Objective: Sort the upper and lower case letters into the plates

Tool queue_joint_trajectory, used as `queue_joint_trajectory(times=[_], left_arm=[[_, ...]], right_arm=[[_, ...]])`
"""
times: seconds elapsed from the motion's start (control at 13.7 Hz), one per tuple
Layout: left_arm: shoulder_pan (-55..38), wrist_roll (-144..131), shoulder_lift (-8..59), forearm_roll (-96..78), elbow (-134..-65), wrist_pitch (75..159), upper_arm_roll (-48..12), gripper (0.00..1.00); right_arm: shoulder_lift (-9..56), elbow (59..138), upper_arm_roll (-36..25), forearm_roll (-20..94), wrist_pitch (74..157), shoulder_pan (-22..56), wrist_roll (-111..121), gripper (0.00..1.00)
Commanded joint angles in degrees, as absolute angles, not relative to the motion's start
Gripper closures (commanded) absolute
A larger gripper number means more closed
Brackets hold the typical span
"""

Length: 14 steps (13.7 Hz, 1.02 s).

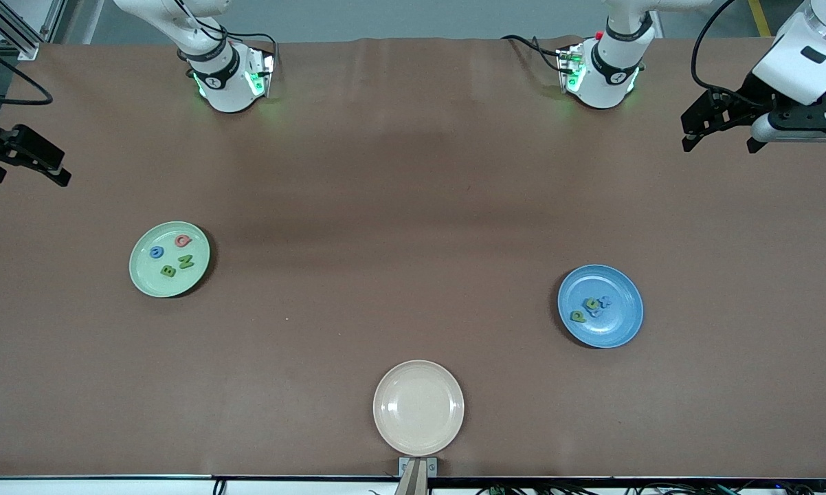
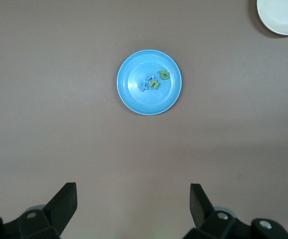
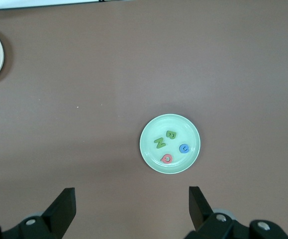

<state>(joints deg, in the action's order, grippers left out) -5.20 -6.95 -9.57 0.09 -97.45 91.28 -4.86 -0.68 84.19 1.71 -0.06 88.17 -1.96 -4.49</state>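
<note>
The pale green plate lies toward the right arm's end of the table. It holds several letters: two green, one blue and one pink-red. The right wrist view shows this plate too. The blue plate lies toward the left arm's end, with several green and blue letters clustered in it. My left gripper hangs open and empty over the table's left-arm end. My right gripper hangs open and empty over the right-arm end.
A beige cream plate with nothing in it sits midway between the two plates, nearest the front camera by the table's edge. The two arm bases stand along the edge farthest from the front camera. Brown tabletop lies between the plates.
</note>
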Motion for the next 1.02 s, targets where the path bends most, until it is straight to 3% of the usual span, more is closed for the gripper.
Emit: queue_joint_trajectory(times=[0.0, 0.22, 0.51, 0.95], left_arm=[[-5.2, -6.6, -8.3, 0.4, -95.6, 90.2, -4.8, 0.00], [-5.0, -6.7, -7.7, 0.4, -95.1, 89.8, -4.7, 0.00], [-5.1, -6.9, -2.6, 0.5, -88.6, 84.2, -4.7, 0.00], [-5.2, -7.2, -2.5, 0.5, -88.3, 84.2, -4.7, 0.00]], right_arm=[[1.3, 82.3, 2.3, 0.1, 87.8, -3.3, -4.2, 0.00], [1.4, 82.3, 2.3, 0.4, 87.9, -3.3, -4.1, 0.00], [1.9, 82.3, 2.4, 0.1, 88.0, -3.0, -4.2, 0.00], [1.9, 82.3, 2.4, 0.4, 88.0, -3.3, -4.2, 0.00]])
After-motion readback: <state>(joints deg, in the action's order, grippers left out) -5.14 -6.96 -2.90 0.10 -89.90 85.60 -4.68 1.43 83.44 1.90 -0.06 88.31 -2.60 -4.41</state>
